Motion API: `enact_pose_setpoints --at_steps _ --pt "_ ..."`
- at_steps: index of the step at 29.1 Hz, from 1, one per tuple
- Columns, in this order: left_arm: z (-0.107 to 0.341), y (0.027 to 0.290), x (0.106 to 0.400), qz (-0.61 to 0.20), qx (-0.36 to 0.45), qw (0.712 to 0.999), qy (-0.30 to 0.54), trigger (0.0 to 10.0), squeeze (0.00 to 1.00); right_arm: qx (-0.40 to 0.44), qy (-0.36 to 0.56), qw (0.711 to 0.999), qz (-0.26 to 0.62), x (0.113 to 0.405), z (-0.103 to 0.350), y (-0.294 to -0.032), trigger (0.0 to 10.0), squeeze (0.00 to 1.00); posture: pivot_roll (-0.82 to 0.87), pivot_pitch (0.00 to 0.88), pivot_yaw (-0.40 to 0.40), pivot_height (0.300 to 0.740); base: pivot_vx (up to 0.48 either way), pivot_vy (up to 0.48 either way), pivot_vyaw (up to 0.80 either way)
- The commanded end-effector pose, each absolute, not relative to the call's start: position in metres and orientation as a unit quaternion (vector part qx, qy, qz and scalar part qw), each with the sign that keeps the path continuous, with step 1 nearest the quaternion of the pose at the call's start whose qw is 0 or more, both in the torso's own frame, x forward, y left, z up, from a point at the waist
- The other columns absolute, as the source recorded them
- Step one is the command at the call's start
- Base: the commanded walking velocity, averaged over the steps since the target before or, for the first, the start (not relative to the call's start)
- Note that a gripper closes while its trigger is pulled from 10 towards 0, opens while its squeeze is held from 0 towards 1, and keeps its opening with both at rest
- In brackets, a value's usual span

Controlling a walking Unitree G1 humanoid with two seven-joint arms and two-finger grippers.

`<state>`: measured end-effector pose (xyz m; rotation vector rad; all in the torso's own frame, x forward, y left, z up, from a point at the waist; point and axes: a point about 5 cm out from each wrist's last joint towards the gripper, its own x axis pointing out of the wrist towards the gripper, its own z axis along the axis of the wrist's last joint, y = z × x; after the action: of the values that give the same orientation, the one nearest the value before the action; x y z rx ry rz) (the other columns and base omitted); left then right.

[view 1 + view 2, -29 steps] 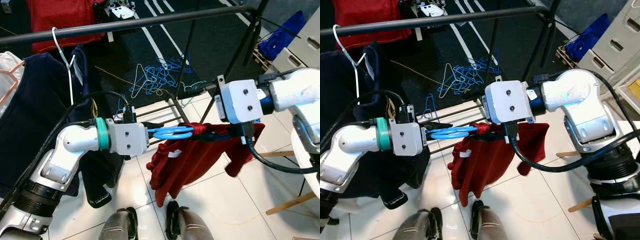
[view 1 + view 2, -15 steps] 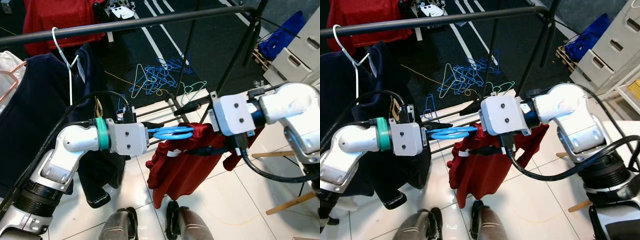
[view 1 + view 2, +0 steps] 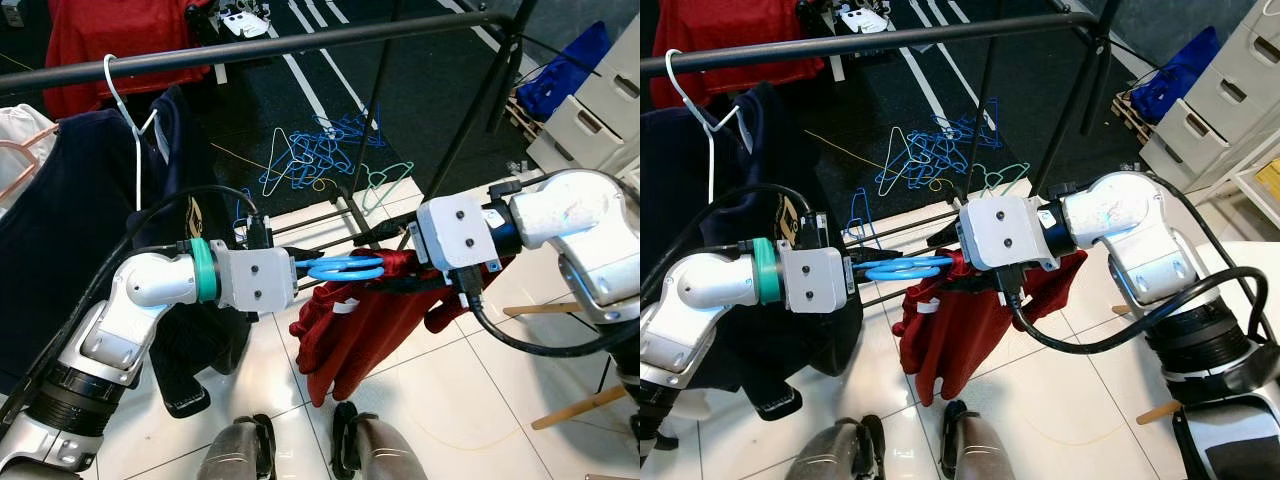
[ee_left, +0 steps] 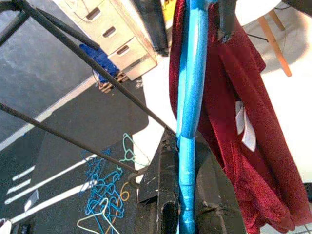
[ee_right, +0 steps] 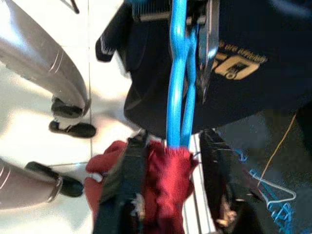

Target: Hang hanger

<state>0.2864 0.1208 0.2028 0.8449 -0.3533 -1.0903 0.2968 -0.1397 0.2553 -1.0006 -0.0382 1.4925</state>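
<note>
My left gripper is shut on the hook end of a blue hanger, holding it level at waist height below the black rail. A red garment hangs from the hanger and droops toward the floor. In the left wrist view the blue hanger runs straight out from between the two fingers. My right gripper is at the garment's neck, right beside the hanger. In the right wrist view its fingers stand open on either side of the bunched red cloth and the blue hanger.
A dark navy garment hangs on a white hanger at the rail's left end. Several blue hangers lie tangled on the dark mat behind. The rack's slanted legs and white drawers stand to the right.
My right gripper has moved down a little by the red garment's neck, beside the hanger. The garment now hangs more bunched. The left arm has held still.
</note>
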Motion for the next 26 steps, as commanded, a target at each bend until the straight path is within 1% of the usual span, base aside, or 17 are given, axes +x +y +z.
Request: enact_pose_setpoints --at_steps 1,2,3,9,12,14,15,17,18,20,21,22,23,24,25,26 --pt "0.212 0.113 0.279 -0.507 0.377 0.749 -0.2 10.0 0.0 -0.44 0.021 0.615 0.655 0.299 0.241 -0.144 0.2 0.0 -0.12 0.125 0.012 0.74 0.0 0.0 0.0" --pt "0.212 0.113 0.279 -0.507 0.377 0.749 -0.2 10.0 0.0 -0.44 0.021 0.615 0.655 0.299 0.241 -0.144 0.2 0.0 -0.12 0.125 0.012 0.74 0.0 0.0 0.0" --pt "0.212 0.113 0.279 -0.507 0.377 0.749 -0.2 10.0 0.0 -0.441 0.025 0.612 0.656 0.299 0.239 -0.144 0.0 0.0 -0.12 0.126 0.011 0.74 0.0 0.0 0.0" --pt "0.213 0.113 0.279 -0.506 0.377 0.749 -0.2 10.0 0.0 -0.445 0.039 0.603 0.661 0.3 0.233 -0.146 0.0 0.0 -0.12 0.127 0.01 0.74 0.0 0.0 0.0" --pt "0.213 0.113 0.279 -0.506 0.376 0.75 -0.201 10.0 0.0 -0.443 0.038 0.603 0.662 0.301 0.232 -0.145 0.0 0.0 -0.12 0.127 0.011 0.74 0.0 0.0 0.0" --pt "0.213 0.112 0.279 -0.505 0.374 0.751 -0.202 10.0 0.0 -0.434 0.02 0.616 0.657 0.303 0.234 -0.141 0.0 0.0 -0.12 0.127 0.012 0.74 0.0 0.0 0.0" --pt "0.213 0.112 0.279 -0.505 0.374 0.751 -0.202 10.0 0.0 -0.434 0.02 0.616 0.657 0.303 0.234 -0.141 0.0 0.0 -0.12 0.127 0.012 0.74 0.0 0.0 0.0" --pt "0.214 0.111 0.28 -0.505 0.372 0.752 -0.203 10.0 0.0 -0.424 0.001 0.628 0.653 0.305 0.238 -0.137 0.0 0.0 -0.12 0.126 0.013 0.74 0.0 0.0 0.0" --pt "0.214 0.111 0.28 -0.505 0.372 0.752 -0.203 10.0 0.0 -0.424 0.001 0.628 0.653 0.305 0.238 -0.137 0.0 0.0 -0.12 0.126 0.013 0.74 0.0 0.0 0.0" --pt "0.215 0.11 0.281 -0.502 0.368 0.755 -0.207 10.0 0.0 -0.409 -0.018 0.64 0.65 0.307 0.242 -0.134 0.0 0.0 -0.12 0.125 0.014 0.74 0.0 0.0 0.0" --pt "0.215 0.11 0.281 -0.502 0.368 0.755 -0.207 10.0 0.0 -0.409 -0.018 0.64 0.65 0.307 0.242 -0.134 0.0 0.0 -0.12 0.125 0.014 0.74 0.0 0.0 0.0" --pt "0.218 0.109 0.282 -0.497 0.362 0.759 -0.212 10.0 0.0 -0.398 -0.031 0.65 0.646 0.307 0.245 -0.132 0.0 0.0 -0.13 0.125 0.019 0.74 0.0 0.0 0.0" --pt "0.22 0.108 0.283 -0.497 0.356 0.761 -0.216 10.0 0.15 -0.389 -0.04 0.658 0.644 0.307 0.248 -0.132 0.0 0.0 -0.13 0.123 0.023 0.74 0.0 0.0 0.0" --pt "0.22 0.108 0.283 -0.497 0.356 0.761 -0.216 10.0 0.15 -0.389 -0.04 0.658 0.644 0.307 0.248 -0.132 0.0 0.0 -0.13 0.123 0.023 0.74 0.0 0.0 0.0" --pt "0.222 0.107 0.283 -0.504 0.347 0.761 -0.215 10.0 1.0 -0.382 -0.044 0.662 0.643 0.305 0.249 -0.132 0.0 0.0 -0.13 0.122 0.027 0.74 0.0 0.0 0.0" --pt "0.222 0.107 0.283 -0.504 0.347 0.761 -0.215 10.0 1.0 -0.382 -0.044 0.662 0.643 0.305 0.249 -0.132 0.0 0.0 -0.13 0.122 0.027 0.74 0.0 0.0 0.0"
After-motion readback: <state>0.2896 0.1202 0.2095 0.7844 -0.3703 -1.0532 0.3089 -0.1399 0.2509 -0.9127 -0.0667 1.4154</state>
